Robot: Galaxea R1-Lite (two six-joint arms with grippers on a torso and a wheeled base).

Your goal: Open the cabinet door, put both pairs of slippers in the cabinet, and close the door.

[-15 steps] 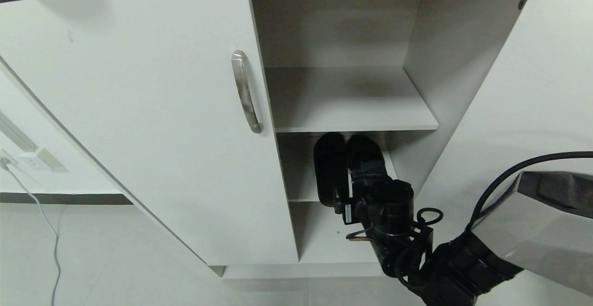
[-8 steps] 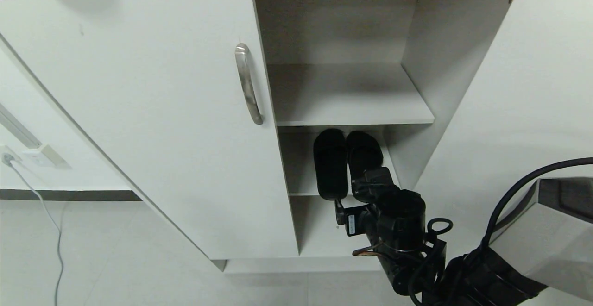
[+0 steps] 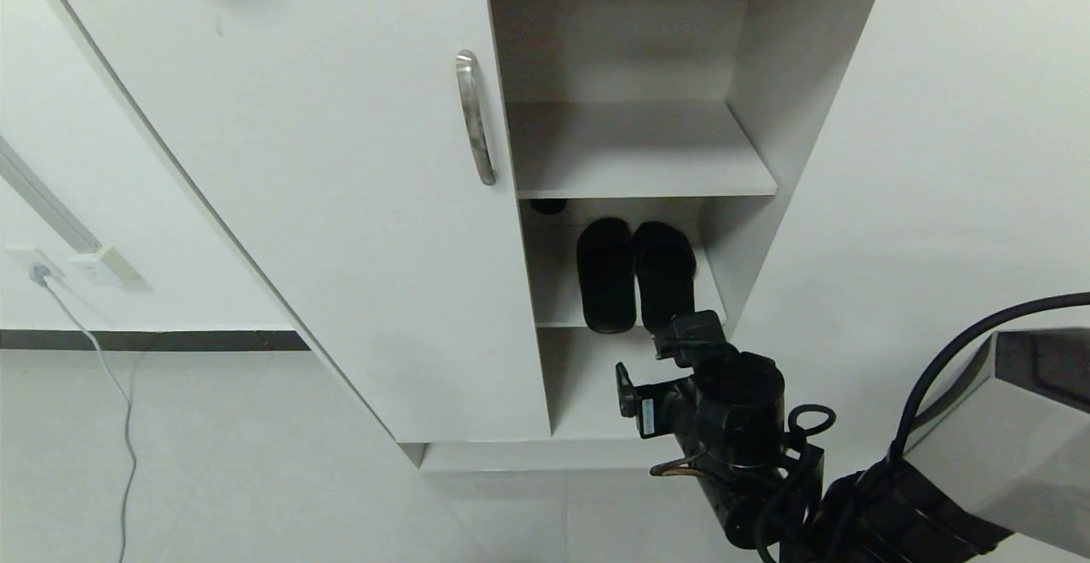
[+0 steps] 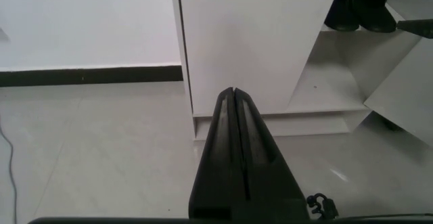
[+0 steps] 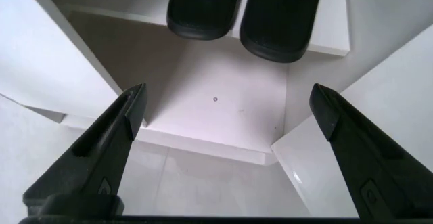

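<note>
A pair of black slippers (image 3: 634, 272) lies side by side on the cabinet's middle shelf (image 3: 553, 303), toes inward. Their heels (image 5: 237, 14) hang over the shelf's front edge, and they are also the dark slippers (image 4: 365, 7) in the left wrist view. My right gripper (image 3: 681, 335) is open just in front of and below the pair, touching nothing; its fingers (image 5: 115, 136) stand wide apart around the bottom compartment. My left gripper (image 4: 232, 95) is shut and empty, low over the floor, pointing at the cabinet's base. A small dark shape (image 3: 547, 205) sits at the back of the middle shelf, mostly hidden.
The cabinet's right door (image 3: 937, 163) stands open beside my right arm. The left door (image 3: 341, 188) is shut, with a metal handle (image 3: 475, 116). Upper shelf (image 3: 639, 150) and bottom compartment (image 3: 596, 384) hold nothing. A wall outlet (image 3: 34, 272) with a cable (image 3: 128, 427) is at the left.
The head view has shifted, so the cabinet sits higher and farther off. My right gripper has drawn back off the right slipper; the pair stays on the shelf.
</note>
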